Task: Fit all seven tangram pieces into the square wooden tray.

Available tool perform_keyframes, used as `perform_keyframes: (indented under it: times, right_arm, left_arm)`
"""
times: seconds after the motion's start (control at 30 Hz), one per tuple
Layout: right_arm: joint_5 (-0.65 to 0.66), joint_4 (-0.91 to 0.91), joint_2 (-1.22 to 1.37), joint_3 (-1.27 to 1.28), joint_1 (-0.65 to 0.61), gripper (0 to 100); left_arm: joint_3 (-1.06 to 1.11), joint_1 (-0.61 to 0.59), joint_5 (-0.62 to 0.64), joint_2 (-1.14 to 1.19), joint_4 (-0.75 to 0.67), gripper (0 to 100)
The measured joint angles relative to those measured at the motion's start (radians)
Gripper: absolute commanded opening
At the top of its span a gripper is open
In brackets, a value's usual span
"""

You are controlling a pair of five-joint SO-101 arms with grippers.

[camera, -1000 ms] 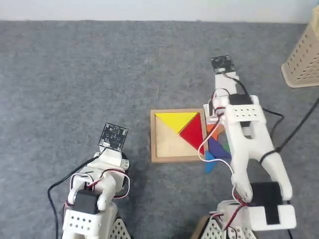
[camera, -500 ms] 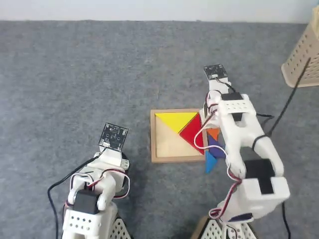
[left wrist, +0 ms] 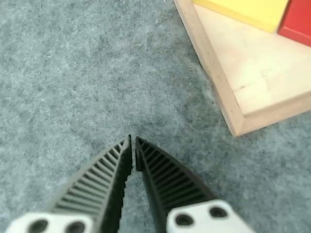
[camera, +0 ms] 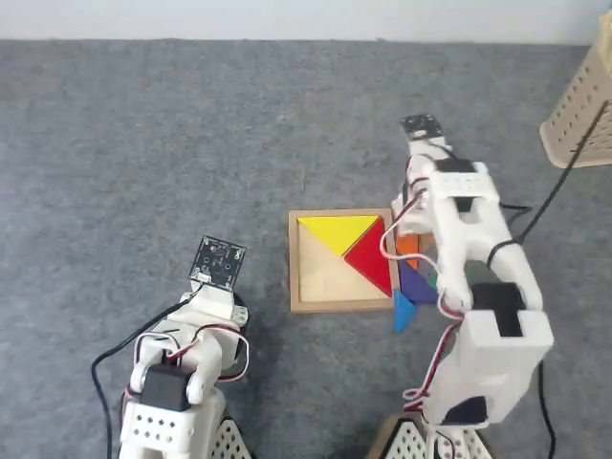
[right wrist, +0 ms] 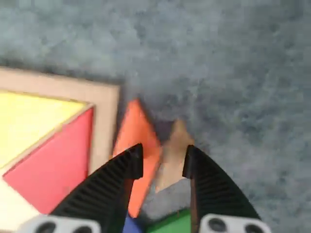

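Observation:
The square wooden tray (camera: 295, 263) lies mid-table and holds a yellow triangle (camera: 339, 232) and a red triangle (camera: 368, 258). Loose orange (camera: 408, 245), purple (camera: 417, 283) and blue (camera: 403, 311) pieces lie just off its right side, partly under the right arm (camera: 459, 225). My right gripper (right wrist: 163, 154) is open just above the carpet. Between its fingers lie a tan piece (right wrist: 172, 153) and the edge of the orange piece (right wrist: 138, 141), with a green piece (right wrist: 170, 221) nearer the wrist. My left gripper (left wrist: 132, 141) is shut and empty over carpet, near the tray's corner (left wrist: 233, 109).
A beige perforated basket (camera: 583, 105) stands at the far right edge. The left arm (camera: 182, 373) sits at the lower left. Grey carpet covers the whole table, with open room to the left of and behind the tray.
The right arm swung a little left and then back right above the loose pieces. The left arm and the tray's pieces stayed put.

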Motion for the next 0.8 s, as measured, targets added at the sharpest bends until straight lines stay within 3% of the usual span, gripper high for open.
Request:
perform_keyframes:
  times: [0.3, 0.67, 0.8]
  right_arm:
    - [0.003, 0.014, 0.008, 0.002, 0.048, 16.3]
    - [-0.006, -0.091, -0.471, 0.361, 0.038, 16.5]
    - [0.015, -0.097, -0.534, 0.430, -0.061, 16.5]
  left_arm:
    - [0.000, 0.000, 0.000, 0.000, 0.000, 1]
    - [0.000, 0.000, 0.000, 0.000, 0.000, 1]
    - [0.000, 0.000, 0.000, 0.000, 0.000, 1]
